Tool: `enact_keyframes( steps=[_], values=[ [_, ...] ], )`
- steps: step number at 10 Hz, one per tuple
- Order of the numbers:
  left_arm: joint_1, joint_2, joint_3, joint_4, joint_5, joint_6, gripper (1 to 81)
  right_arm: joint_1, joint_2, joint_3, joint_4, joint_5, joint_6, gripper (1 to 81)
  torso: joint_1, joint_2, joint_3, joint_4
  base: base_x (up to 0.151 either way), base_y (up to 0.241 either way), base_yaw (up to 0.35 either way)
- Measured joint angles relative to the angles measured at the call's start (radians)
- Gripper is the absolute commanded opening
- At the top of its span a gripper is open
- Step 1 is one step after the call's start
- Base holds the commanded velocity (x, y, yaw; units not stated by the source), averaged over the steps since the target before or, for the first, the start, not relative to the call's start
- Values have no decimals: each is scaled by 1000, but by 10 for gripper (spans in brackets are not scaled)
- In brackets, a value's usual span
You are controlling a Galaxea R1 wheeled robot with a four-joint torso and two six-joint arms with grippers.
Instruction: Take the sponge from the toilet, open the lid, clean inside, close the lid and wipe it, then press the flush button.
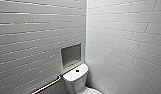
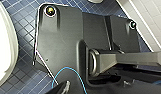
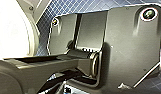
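Here both arms hang beside the toilet over blue tiles; grip, I cannot tell.

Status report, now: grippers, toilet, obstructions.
Both grippers: state unreadable. White glossy ceramic toilet ahead in the tiled corner, small round dark flush button on its tank top. Metallic grab bar on the wall beside it.

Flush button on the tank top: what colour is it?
The flush button is dark, nearly black, against the white tank top; it shows best in the head view.
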State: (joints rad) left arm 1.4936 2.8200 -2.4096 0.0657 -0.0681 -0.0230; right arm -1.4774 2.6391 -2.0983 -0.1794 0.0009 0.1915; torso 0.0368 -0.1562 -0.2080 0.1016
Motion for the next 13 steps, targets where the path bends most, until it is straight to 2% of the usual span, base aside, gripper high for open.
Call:
enact_keyframes(
  steps=[3,6,10,13],
  values=[
    [-2,1,0,0,-8,0,811,64,-99,66,10,0,60,811,69,-108,-102,0,0,0,0],
    [-2,0,-1,0,-37,0,811,122,-137,99,13,4,129,811,124,-192,-134,0,0,0,0],
    [3,0,-9,-1,-37,0,811,199,-183,107,14,0,271,811,211,-331,-145,0,0,0,0],
    [3,1,-9,-2,-37,0,811,240,-231,106,14,10,356,811,272,-428,-232,0,0,0,0]
  ],
)
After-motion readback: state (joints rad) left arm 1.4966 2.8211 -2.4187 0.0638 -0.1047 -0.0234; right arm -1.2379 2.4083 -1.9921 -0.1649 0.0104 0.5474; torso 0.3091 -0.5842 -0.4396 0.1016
